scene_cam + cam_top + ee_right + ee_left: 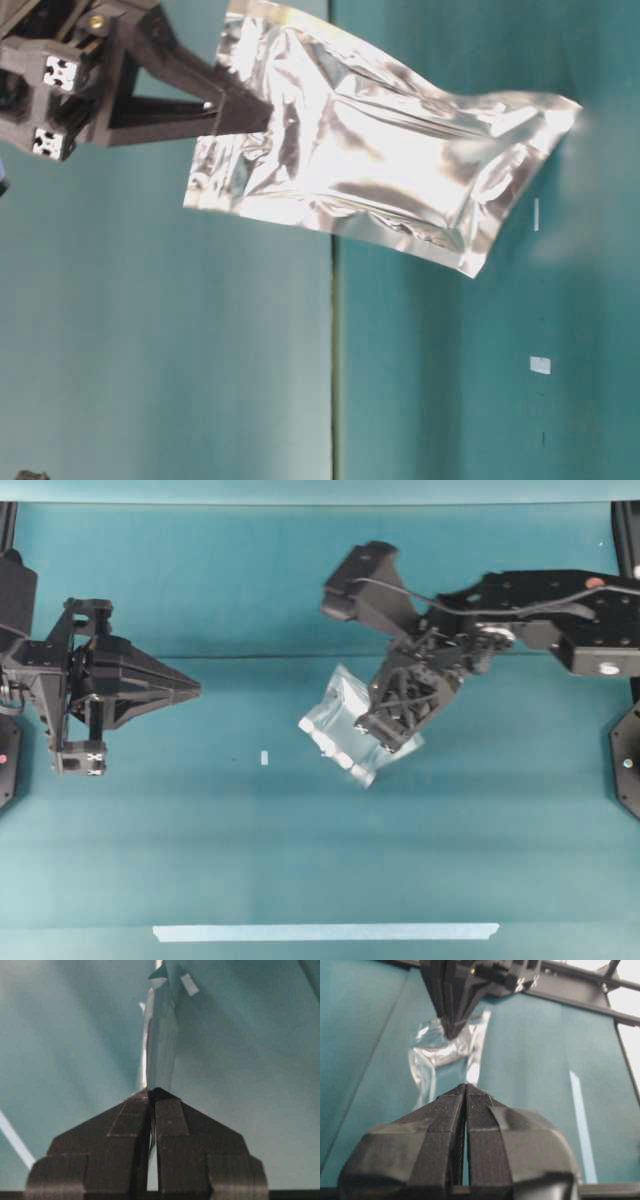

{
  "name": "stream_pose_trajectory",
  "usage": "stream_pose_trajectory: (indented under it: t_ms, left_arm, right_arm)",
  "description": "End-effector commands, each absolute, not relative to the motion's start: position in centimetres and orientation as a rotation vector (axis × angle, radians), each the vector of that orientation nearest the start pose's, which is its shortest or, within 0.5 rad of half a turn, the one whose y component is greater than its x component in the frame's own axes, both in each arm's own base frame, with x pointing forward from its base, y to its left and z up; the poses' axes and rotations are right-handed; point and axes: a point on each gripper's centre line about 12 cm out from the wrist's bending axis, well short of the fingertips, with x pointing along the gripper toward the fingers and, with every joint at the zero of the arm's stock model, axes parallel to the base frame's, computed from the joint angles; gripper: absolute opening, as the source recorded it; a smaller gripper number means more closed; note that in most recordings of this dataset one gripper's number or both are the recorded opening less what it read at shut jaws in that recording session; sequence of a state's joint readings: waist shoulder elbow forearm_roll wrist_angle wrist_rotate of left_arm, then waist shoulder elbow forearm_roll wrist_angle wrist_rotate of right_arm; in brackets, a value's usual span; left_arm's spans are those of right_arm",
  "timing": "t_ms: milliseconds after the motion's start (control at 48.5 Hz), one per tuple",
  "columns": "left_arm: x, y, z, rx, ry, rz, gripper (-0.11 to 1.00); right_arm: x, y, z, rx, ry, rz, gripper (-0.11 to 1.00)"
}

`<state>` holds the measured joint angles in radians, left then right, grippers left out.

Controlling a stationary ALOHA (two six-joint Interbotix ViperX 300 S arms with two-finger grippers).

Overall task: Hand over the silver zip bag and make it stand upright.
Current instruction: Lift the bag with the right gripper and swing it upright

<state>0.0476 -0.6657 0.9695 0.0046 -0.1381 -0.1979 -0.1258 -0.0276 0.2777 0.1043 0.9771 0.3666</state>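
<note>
Bag: the silver zip bag (340, 725) hung off the table, between the arms.
Right gripper (151, 1091): pinched the bag's edge.
Left gripper (195, 687): pressed together, empty, apart from the bag.
Advice: open left jaws, take the free edge before release.

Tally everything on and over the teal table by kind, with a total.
Silver zip bag: 1
Grippers: 2, the left gripper and the right gripper
Pale tape pieces: 2, the long tape strip and the small tape square
Total: 5
</note>
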Motion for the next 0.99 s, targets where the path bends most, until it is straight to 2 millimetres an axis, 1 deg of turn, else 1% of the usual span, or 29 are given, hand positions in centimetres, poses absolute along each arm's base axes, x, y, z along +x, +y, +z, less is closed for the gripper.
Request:
stream_pose_trajectory:
  t_ms: [0,309,516,557,619,681,763,846,887,928,970]
  left_arm:
    - [26.8,1.2,29.9,-0.186,0.149,0.059,-0.01]
    - [26.6,1.5,28.9,-0.174,0.217,0.073,-0.01]
    - [26.4,1.5,28.3,-0.169,0.24,0.076,0.0]
    - [26.4,1.6,28.2,-0.172,0.243,0.08,0.02]
    - [26.4,1.6,27.9,-0.179,0.249,0.082,0.11]
    - [26.4,1.6,27.6,-0.18,0.258,0.083,0.27]
    - [26.4,1.7,27.1,-0.181,0.273,0.086,0.51]
    - [26.6,1.7,26.2,-0.182,0.302,0.089,0.76]
    - [26.6,1.7,25.7,-0.179,0.321,0.09,0.86]
    - [26.8,1.7,25.2,-0.179,0.334,0.091,0.93]
    - [26.9,1.7,24.9,-0.175,0.348,0.091,0.96]
  right_arm:
    - [39.0,-3.1,26.2,0.419,1.19,-0.26,0.01]
    - [40.9,-1.8,27.2,0.151,1.295,-0.115,0.01]
    - [41.6,-1.4,27.7,0.048,1.291,-0.052,0.01]
    - [41.7,-1.3,27.7,0.025,1.288,-0.048,0.01]
    - [41.7,-1.2,27.6,-0.009,1.287,-0.036,0.01]
    - [41.8,-1.1,27.5,-0.028,1.287,-0.022,0.01]
    - [41.9,-1.0,27.2,-0.057,1.289,-0.003,0.01]
    - [42.1,-0.9,26.9,-0.089,1.285,0.016,0.01]
    - [42.2,-0.9,26.8,-0.103,1.282,0.022,0.01]
    - [42.3,-0.8,26.7,-0.113,1.279,0.03,0.01]
    - [42.4,-0.9,26.6,-0.121,1.277,0.034,0.01]
